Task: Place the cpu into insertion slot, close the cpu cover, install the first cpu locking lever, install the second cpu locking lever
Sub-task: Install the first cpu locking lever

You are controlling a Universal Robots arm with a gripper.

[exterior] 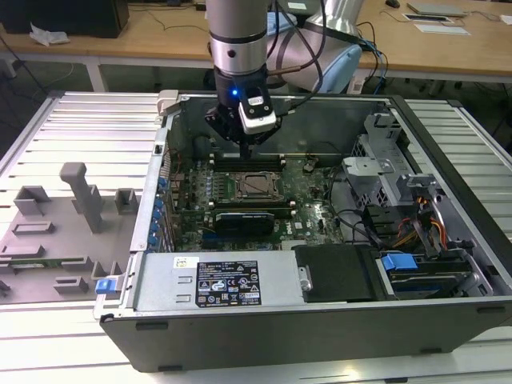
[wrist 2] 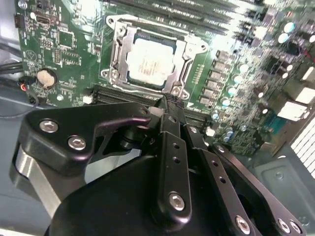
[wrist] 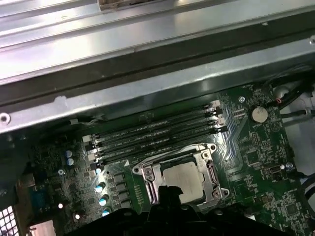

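The cpu [wrist 2: 147, 61] sits in the insertion slot [exterior: 260, 186] with the cpu cover [wrist 2: 183, 55] lying flat around it.
On the exterior view's left lies a grey fixture tray [exterior: 56, 232]; within the open computer case [exterior: 320, 312], the gripper [exterior: 246, 148] hovers above the socket's edge, fingers drawn narrow together, holding nothing.

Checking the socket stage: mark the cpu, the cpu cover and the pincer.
cpu [wrist 2: 147, 61]: second wrist view, middle of its silver top.
cpu cover [wrist 2: 180, 57]: second wrist view, one side bar of the frame.
pincer [wrist 2: 170, 101]: second wrist view, fingertips.
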